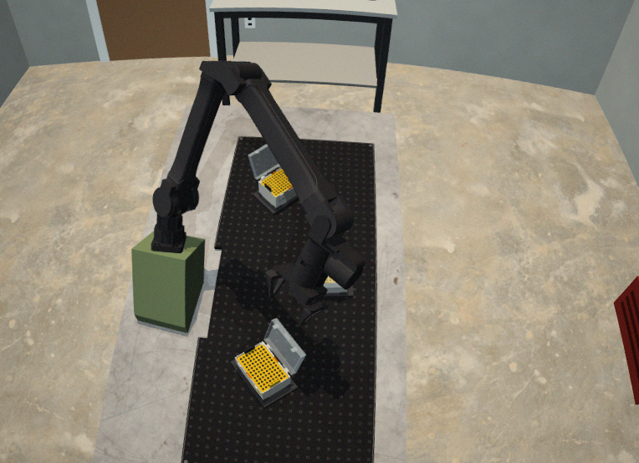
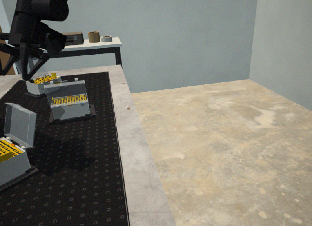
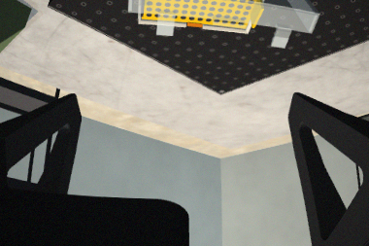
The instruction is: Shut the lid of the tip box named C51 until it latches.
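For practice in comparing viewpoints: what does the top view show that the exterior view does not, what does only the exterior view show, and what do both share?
Only the top view shows the green pedestal under the arm's base, the brown door and a red object at the right edge. Only the exterior view shows the middle tip box unobstructed, its lid raised. Both share the black perforated mat, the two tape rolls and the open end effector.
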Available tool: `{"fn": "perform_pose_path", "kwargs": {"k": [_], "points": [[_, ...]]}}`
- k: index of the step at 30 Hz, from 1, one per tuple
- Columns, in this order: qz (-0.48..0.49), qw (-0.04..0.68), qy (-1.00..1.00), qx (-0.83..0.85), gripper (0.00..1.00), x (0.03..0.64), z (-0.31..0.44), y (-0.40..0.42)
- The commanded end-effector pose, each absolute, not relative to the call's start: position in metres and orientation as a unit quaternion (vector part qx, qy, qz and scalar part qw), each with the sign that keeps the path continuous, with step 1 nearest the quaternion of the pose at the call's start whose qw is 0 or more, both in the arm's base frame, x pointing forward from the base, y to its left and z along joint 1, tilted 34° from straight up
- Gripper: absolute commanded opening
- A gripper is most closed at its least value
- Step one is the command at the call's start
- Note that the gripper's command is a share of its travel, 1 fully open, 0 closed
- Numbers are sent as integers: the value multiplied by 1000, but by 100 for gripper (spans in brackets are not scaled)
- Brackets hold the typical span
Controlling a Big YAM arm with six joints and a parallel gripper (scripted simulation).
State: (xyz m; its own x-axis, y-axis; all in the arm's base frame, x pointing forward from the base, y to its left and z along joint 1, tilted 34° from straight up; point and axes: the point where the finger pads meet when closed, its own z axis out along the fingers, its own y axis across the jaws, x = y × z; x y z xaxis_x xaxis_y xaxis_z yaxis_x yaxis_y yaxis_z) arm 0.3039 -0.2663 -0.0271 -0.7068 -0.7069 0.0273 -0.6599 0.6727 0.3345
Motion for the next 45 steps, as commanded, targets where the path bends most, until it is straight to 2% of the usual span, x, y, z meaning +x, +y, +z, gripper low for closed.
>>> {"fn": "perform_pose_path", "kwargs": {"k": [1,8,10,17,20,21,28,45], "points": [[-135,65,-914,376,100,301,-30,-297],[-133,63,-915,376,100,293,-32,-303],[-168,70,-925,334,100,272,-44,-292],[-198,59,-952,226,100,243,-55,-304],[-199,56,-956,210,100,241,-55,-309],[-172,40,-964,197,100,250,-39,-328],[-231,43,-969,83,100,206,-70,-321],[-257,4,-954,-156,100,152,-92,-366]]}}
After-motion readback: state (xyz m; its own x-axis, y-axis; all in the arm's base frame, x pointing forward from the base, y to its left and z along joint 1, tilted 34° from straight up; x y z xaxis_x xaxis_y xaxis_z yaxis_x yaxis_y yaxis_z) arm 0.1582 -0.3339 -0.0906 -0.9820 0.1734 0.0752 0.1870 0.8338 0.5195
